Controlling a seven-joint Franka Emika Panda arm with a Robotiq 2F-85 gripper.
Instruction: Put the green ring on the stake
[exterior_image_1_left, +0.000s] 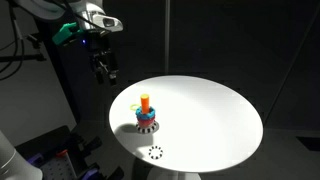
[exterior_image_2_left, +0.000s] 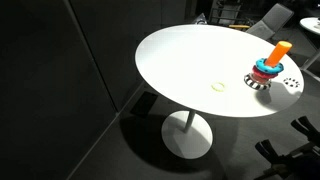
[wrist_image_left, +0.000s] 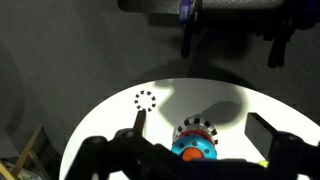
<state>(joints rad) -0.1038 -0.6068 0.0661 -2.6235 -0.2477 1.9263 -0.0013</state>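
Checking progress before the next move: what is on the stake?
Blue, red and checkered rings sit on the stake; its orange tip is bare, with no green ring. The rings hide its lower part.

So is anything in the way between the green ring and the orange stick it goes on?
Nothing I can see. The green ring lies flat beside the stake, with only bare white table between them. The dotted ring lies off on another side. The pincer hangs in open air.
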